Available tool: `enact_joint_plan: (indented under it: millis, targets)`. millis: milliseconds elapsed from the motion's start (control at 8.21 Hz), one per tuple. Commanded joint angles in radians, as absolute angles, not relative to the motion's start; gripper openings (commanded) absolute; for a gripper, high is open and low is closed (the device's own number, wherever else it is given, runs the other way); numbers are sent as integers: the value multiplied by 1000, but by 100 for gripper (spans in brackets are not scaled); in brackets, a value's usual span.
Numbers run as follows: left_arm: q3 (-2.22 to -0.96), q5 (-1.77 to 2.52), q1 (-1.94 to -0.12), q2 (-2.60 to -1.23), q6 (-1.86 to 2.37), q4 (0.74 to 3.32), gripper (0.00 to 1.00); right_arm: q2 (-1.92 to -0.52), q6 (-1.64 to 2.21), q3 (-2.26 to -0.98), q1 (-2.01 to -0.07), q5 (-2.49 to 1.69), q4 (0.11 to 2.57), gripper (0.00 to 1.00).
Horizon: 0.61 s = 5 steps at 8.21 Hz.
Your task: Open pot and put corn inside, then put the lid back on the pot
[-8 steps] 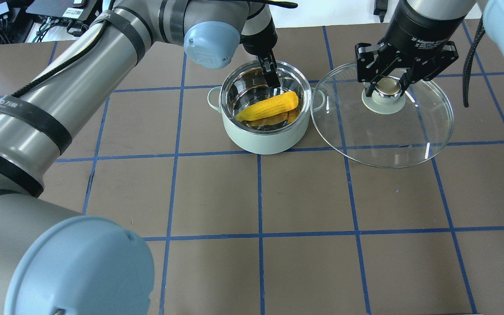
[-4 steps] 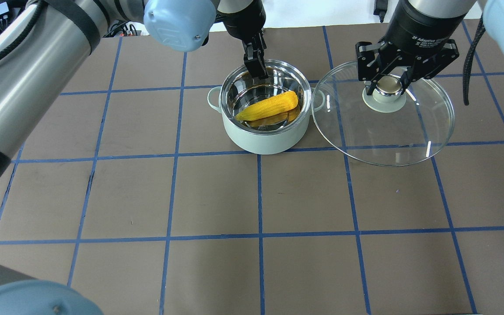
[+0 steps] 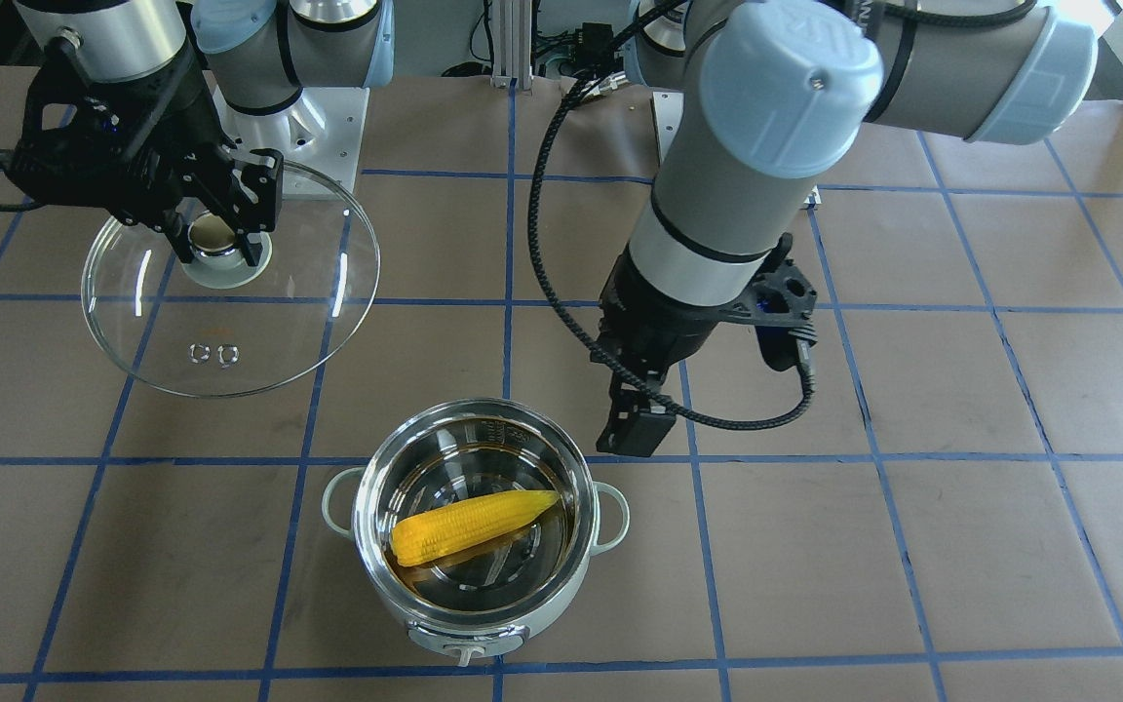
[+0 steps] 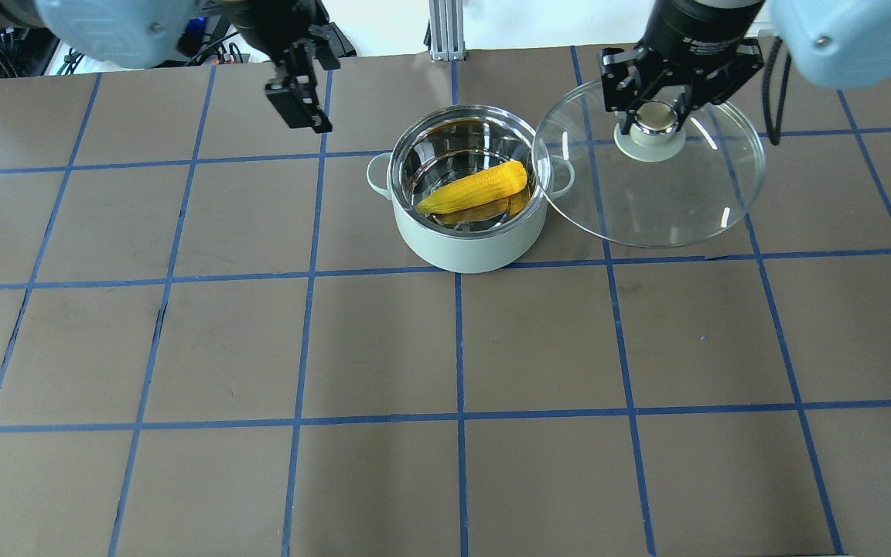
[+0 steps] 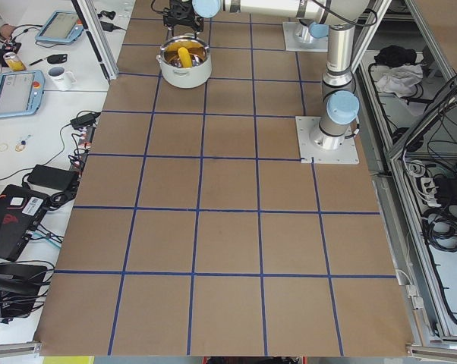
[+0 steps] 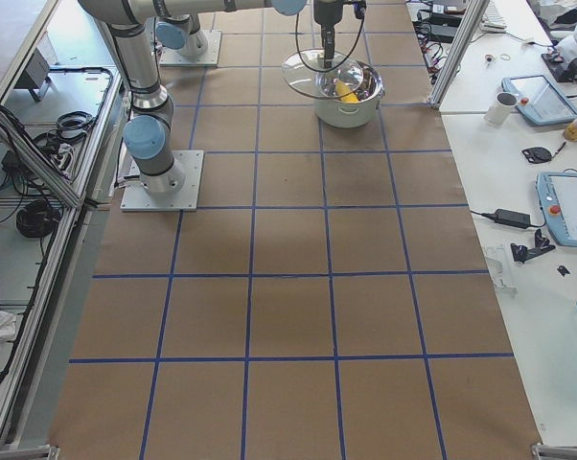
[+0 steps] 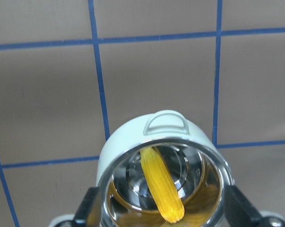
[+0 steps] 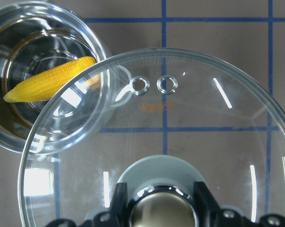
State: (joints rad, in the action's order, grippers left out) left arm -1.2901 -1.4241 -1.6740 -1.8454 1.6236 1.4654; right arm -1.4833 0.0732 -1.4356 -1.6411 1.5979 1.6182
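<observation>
The mint-green pot [image 4: 467, 240] stands open at mid-table, with the yellow corn [image 4: 476, 189] lying across its steel inside. It also shows in the front view [image 3: 469, 639] with the corn [image 3: 474, 517]. My right gripper [image 4: 650, 116] is shut on the lid's knob [image 8: 164, 208]. It holds the clear glass lid [image 4: 670, 201] above the table, and the lid's rim overlaps the pot's right handle. My left gripper [image 4: 298, 104] is empty, up and off to the left of the pot. Its fingers [image 7: 88, 210] stand wide apart in the left wrist view.
The table is brown with a blue tape grid [image 4: 461, 340]. The arms' base plates [image 5: 327, 140] sit at the robot's side. Side benches with tablets [image 6: 566, 206] and a mug [image 6: 499, 105] lie beyond the frame posts.
My left gripper has drawn out of the pot and moved away to the left, leaving the corn inside. My right gripper has carried the lid leftward toward the pot.
</observation>
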Motion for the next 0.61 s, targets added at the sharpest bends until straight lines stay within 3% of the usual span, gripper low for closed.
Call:
enact_joint_plan:
  millis: [0,487]
  targets:
    - [-1312,-1452,-1543,-1735,1297,1627,96,-1265,234,-1317,-1796,1598,1796,26]
    - [-1312,-1601,-1540,-1666,836,1657,100,-1120,365,-1281,-1864,1592,1936,26]
